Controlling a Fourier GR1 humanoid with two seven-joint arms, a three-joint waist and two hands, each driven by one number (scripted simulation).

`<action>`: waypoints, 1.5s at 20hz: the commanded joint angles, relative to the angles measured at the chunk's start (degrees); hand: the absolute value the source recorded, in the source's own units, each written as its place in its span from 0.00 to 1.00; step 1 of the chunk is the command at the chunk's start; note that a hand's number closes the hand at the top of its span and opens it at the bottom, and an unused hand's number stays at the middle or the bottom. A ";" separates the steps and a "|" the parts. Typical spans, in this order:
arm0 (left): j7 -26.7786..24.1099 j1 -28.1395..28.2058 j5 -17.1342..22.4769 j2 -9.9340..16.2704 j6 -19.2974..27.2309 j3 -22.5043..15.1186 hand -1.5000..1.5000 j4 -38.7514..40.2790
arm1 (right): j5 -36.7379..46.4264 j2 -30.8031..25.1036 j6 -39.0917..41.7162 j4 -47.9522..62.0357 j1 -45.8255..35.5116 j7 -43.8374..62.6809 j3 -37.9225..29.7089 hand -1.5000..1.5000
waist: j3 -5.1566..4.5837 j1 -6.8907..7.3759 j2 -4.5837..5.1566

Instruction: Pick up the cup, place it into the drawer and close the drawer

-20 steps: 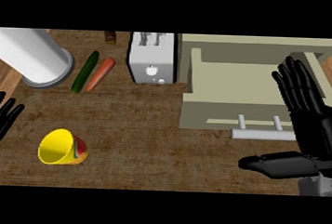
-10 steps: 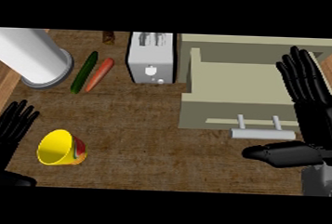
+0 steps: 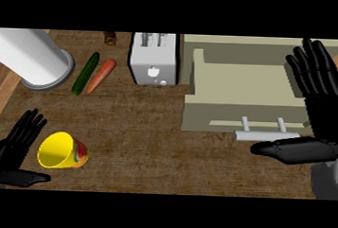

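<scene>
Currently pre-grasp | left hand point(image 3: 15, 151) fingers straight and spread, just beside cup point(image 3: 61, 151), likely lining up to take it | right hand point(image 3: 319, 109) flat, fingers apart, over drawer point(image 3: 244, 90) right edge, holding nothing | drawer stood open, ready to receive | cup stood upright on counter point(image 3: 150, 148), lower left, yellow, red-green patch on side.

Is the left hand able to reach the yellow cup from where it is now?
Probably yes. The left hand is open right beside the yellow cup, which stands upright on the counter. Nothing stands between them; the cucumber and carrot lie farther away.
</scene>
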 commanded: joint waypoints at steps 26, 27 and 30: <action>-28.70 -15.82 -10.26 -0.93 5.66 -3.07 0.00 35.43 | -2.41 -1.89 2.07 0.02 -1.36 2.51 -2.48 0.00 | -0.32 -1.59 0.61; -30.43 -14.54 -11.20 -0.88 4.66 -4.08 0.00 35.39 | -2.48 -2.23 2.46 0.33 -1.70 1.76 -2.81 0.00 | -0.29 -1.31 0.57; -32.18 -13.66 -11.97 -3.13 5.94 -4.98 0.00 35.70 | -4.31 -3.23 3.43 0.73 -2.99 2.72 -3.90 0.00 | -0.37 -1.61 0.67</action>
